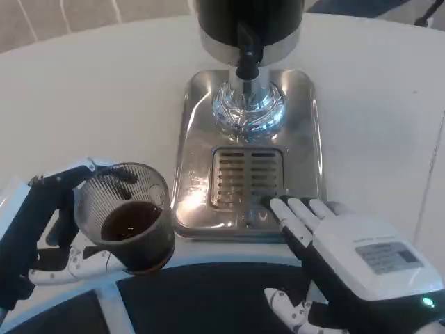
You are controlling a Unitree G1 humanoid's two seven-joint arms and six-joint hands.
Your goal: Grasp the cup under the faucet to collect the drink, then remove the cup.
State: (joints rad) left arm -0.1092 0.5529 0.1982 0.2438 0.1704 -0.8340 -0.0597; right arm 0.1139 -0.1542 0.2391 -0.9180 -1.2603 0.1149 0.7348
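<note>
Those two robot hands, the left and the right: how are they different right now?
The left hand grips a clear ribbed cup with dark drink in it, off to the left of the steel drip tray; the right hand holds nothing. The left hand's fingers curl around the cup, while the right hand's fingers lie out straight, tips above the tray's front edge. Both have white and black fingers.

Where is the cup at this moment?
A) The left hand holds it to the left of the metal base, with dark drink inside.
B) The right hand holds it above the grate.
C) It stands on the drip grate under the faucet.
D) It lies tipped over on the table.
A: the left hand grips the cup, dark liquid inside, left of the metal base, away from the faucet.
</note>
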